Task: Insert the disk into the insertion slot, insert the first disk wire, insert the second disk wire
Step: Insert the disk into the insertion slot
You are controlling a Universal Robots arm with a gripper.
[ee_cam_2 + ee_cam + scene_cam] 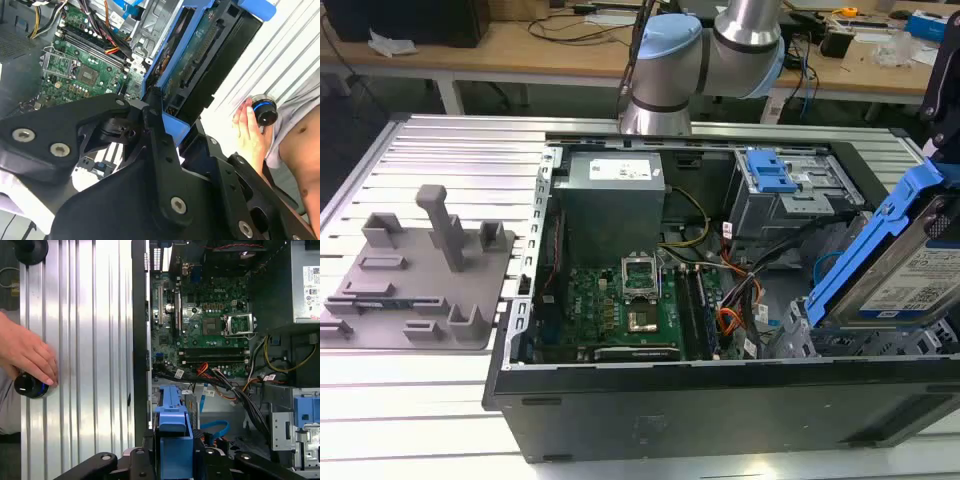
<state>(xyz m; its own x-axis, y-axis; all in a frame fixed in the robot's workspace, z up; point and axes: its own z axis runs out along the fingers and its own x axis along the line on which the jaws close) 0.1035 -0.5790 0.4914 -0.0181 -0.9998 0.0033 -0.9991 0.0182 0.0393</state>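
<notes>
The disk (910, 285), a silver drive with a white label in a bright blue frame, stands steeply tilted over the case's corner at the exterior view's right. Its lower end meets the insertion slot (840, 342), a small perforated grey cage; how deep it sits is hidden. In both wrist views my gripper (174, 456) is shut on the disk's blue frame (173, 426), black fingers (152, 107) pressed against its sides. The disk's underside (200, 55) faces the second wrist camera.
Loose orange and black cables (732, 318) and a blue flat cable (216, 429) lie beside the cage. A larger grey bay with a blue latch (772, 175) stands behind. A person's hand (27, 356) rests on a black knob (30, 386) on the ribbed table outside the case.
</notes>
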